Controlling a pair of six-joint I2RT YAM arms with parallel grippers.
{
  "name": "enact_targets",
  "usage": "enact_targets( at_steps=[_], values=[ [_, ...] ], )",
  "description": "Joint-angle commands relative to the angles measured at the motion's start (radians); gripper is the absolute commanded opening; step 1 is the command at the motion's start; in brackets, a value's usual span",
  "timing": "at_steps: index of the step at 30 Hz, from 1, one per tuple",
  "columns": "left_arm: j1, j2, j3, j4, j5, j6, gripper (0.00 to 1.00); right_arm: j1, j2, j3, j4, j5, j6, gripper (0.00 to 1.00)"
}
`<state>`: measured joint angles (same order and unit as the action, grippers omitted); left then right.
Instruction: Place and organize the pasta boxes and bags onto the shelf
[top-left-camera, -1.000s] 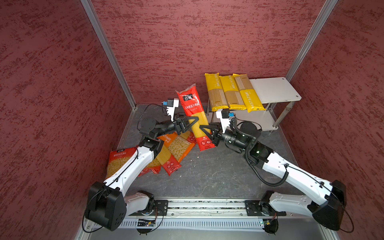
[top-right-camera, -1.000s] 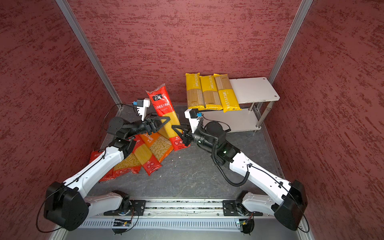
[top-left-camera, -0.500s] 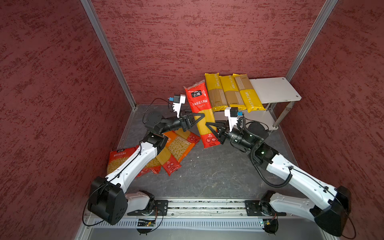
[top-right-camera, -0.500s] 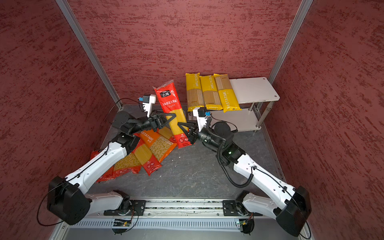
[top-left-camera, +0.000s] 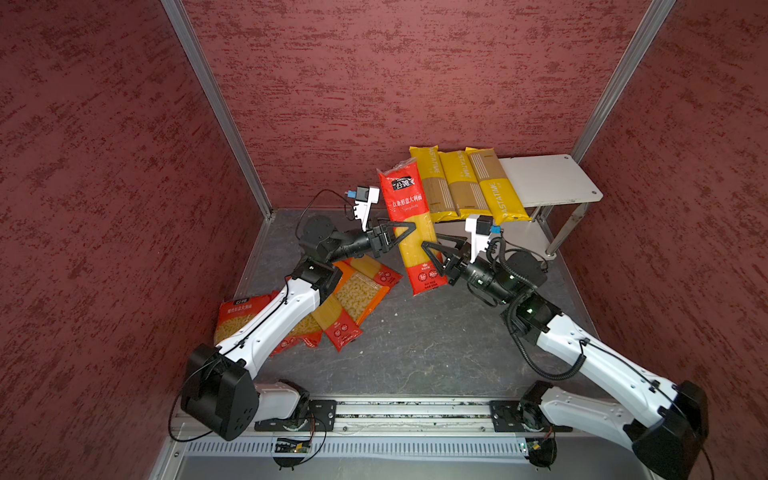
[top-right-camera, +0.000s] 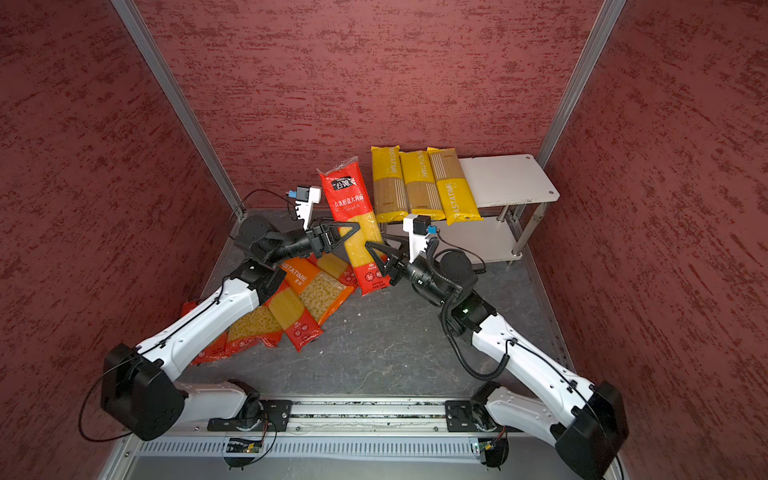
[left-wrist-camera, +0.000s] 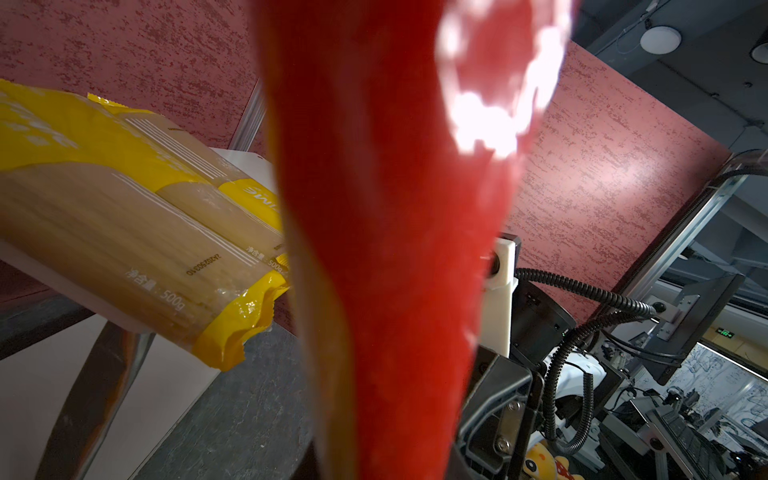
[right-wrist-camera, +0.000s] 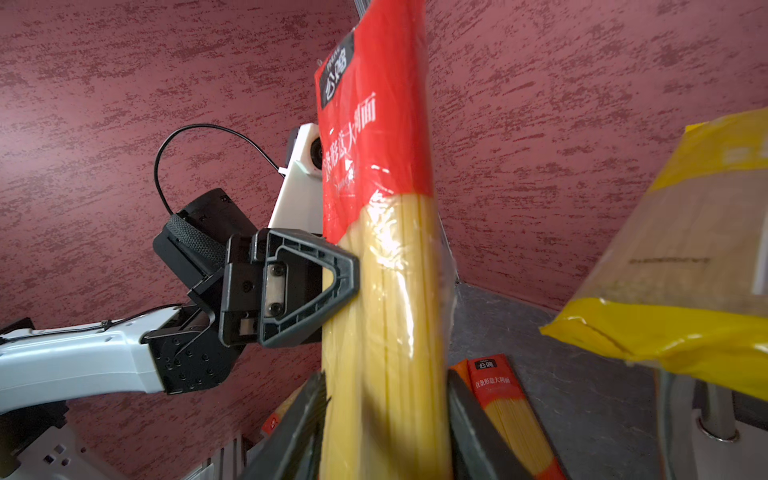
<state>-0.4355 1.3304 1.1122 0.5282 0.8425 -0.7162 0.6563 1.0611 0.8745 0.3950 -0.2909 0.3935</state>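
Held pack: red spaghetti pack (top-left-camera: 409, 216), off the surface (top-left-camera: 415, 345) and near upright, its red printed end up and leaning toward the back wall, its clear window of strands and red foot below.
Position: just left of the shelf (top-left-camera: 548, 178). In the top left view its upper end overlaps the leftmost of the three yellow spaghetti packs (top-left-camera: 461, 183).
Left fingers (right-wrist-camera: 347, 272): clamped on the held pack's middle. In the right wrist view one finger lies flat against the pack and the other is hidden behind it.
Right fingers (right-wrist-camera: 473, 428): apart, one on each side of the pack's lower part. Whether they touch it cannot be told.
Shelf top board: the yellow packs lie side by side on its left part, near ends overhanging the edge. White board shows to their right.
Shelf lower board (top-left-camera: 521, 232): partly hidden behind the right arm's camera mount (top-left-camera: 476, 235).
In the way: the yellow packs fill the shelf side nearest the held pack.
Heap on the surface: orange short-pasta pack (top-left-camera: 361, 291), second red spaghetti pack (top-left-camera: 338, 322) and wide red pack (top-left-camera: 239, 313), overlapping, partly under the left arm (top-left-camera: 270, 320).
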Motion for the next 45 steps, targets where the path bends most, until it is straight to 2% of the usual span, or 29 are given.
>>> enact_targets(
  at_steps=[1,8,14,20,31,38,45],
  values=[
    [0.017,0.000,0.114,0.046,-0.082,0.040,0.00,-0.023,-0.050,-0.031,0.040,0.047,0.055,0.54],
    [0.027,0.059,0.213,0.025,-0.160,0.038,0.00,-0.077,-0.116,-0.060,-0.013,0.123,0.175,0.67],
    [0.016,0.096,0.245,0.094,-0.341,-0.047,0.00,-0.151,-0.114,-0.142,0.117,0.035,0.398,0.69],
    [-0.045,0.151,0.318,0.109,-0.413,-0.084,0.00,-0.152,-0.044,-0.203,0.320,-0.001,0.560,0.69],
    [-0.132,0.187,0.355,0.115,-0.436,-0.140,0.00,-0.155,-0.007,-0.242,0.516,0.021,0.613,0.70],
    [-0.129,0.190,0.351,0.133,-0.444,-0.175,0.00,-0.172,0.020,-0.288,0.718,0.014,0.709,0.62],
    [-0.125,0.201,0.352,0.159,-0.433,-0.214,0.00,-0.185,0.039,-0.295,0.758,0.041,0.733,0.49]
  ],
)
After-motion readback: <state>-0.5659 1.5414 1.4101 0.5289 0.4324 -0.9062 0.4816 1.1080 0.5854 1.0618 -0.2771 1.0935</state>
